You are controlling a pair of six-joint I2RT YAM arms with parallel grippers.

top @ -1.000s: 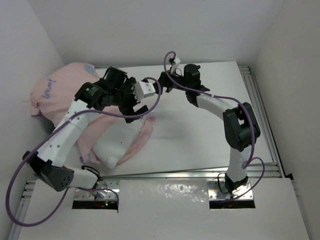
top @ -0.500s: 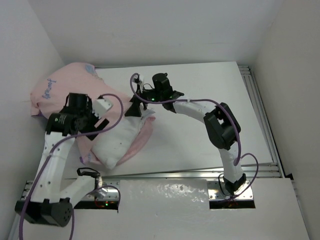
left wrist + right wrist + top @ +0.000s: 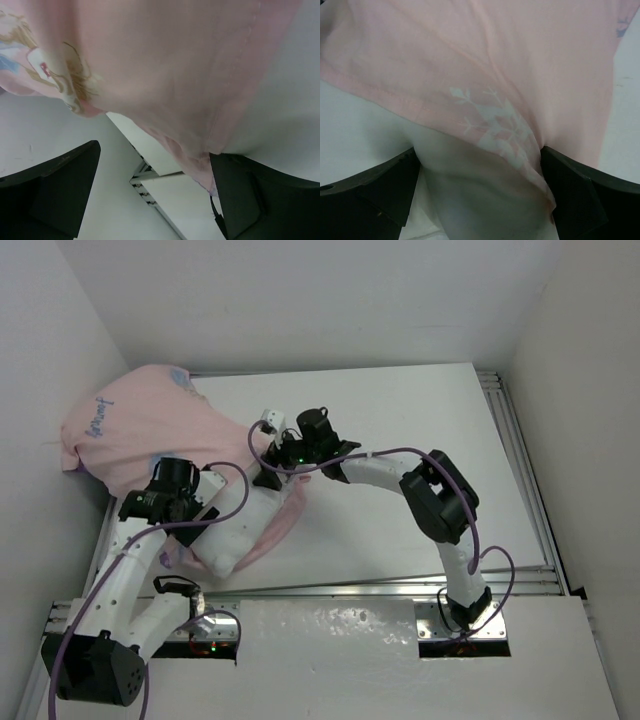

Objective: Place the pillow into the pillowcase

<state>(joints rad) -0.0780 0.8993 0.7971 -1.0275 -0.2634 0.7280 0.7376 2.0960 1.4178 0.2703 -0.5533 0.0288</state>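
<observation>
1. Pillow (image 3: 232,532) lies in the lower left of the overhead frame. Its long axis runs from lower left to upper right, and its upper-left side sits under a pink hem.
2. Pillowcase (image 3: 130,425), pale pink side out, bunches at the upper-left corner of the table (image 3: 420,420) and trails down around the pillow.
3. Right jaws stand wide apart astride that hem, gripping nothing yet.
4. Left jaws, also apart, sit at the pillow's left side with a pink edge between them.
5. Right jaws look nearer the opening; I'd judge the hem must be drawn over the pillow toward the lower right.
</observation>
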